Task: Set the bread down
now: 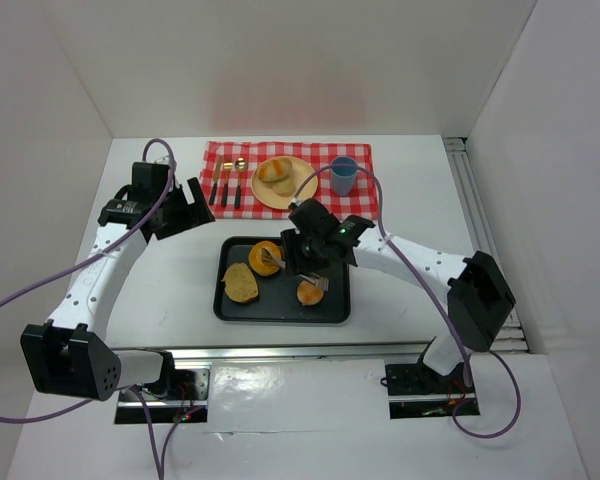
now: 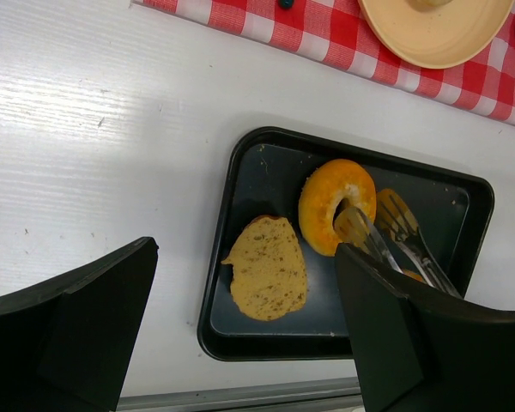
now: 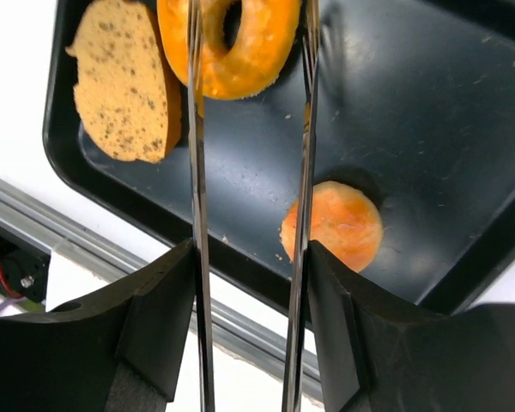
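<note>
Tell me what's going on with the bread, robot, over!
Right claw closing on tongs, tongs open around ring bread in tray. Left claw open, empty. Nothing blocking way to plate.

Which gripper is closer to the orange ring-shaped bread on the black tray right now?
Right. The right gripper holds metal tongs whose tips reach the orange ring-shaped bread on the black tray. The left gripper hangs open over the white table, beyond the tray's left side.

We count one black tray [image 1: 276,306], and on it one ring-shaped bread [image 1: 265,256], one flat seeded slice [image 1: 241,283] and one small round bun [image 1: 310,293]. We also count one checked cloth [image 1: 310,152], one plate [image 1: 280,201], one blue cup [image 1: 343,177], three pieces of cutlery [image 1: 226,188] and one pair of tongs [image 3: 195,215].
</note>
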`<state>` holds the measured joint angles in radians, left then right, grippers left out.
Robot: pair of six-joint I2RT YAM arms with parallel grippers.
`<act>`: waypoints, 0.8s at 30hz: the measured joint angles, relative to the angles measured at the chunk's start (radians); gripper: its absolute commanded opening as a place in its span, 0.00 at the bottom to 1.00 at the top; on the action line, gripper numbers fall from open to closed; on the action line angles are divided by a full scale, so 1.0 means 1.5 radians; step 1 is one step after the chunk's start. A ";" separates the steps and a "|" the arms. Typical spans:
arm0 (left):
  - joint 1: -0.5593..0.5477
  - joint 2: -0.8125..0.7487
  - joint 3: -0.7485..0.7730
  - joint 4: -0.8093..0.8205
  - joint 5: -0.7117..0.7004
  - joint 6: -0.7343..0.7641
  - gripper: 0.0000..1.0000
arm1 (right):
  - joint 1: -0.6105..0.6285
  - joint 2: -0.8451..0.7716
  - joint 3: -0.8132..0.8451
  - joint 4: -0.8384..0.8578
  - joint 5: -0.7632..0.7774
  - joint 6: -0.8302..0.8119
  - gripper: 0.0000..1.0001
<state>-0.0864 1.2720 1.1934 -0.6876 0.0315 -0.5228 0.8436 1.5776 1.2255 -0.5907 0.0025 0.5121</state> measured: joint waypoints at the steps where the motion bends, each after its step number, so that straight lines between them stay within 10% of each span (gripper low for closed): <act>1: 0.000 0.000 0.000 0.000 0.000 0.000 0.97 | 0.000 0.006 -0.001 0.001 -0.007 0.000 0.56; 9: 0.000 0.000 0.000 0.000 0.000 0.000 0.97 | -0.003 0.030 -0.004 0.001 -0.038 -0.012 0.32; 24: 0.000 -0.006 0.000 -0.001 0.000 0.000 0.97 | -0.109 -0.056 0.068 -0.079 0.021 -0.075 0.31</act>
<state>-0.0864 1.2633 1.1931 -0.6895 0.0311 -0.5228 0.6804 1.4940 1.3273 -0.7090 0.0334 0.3992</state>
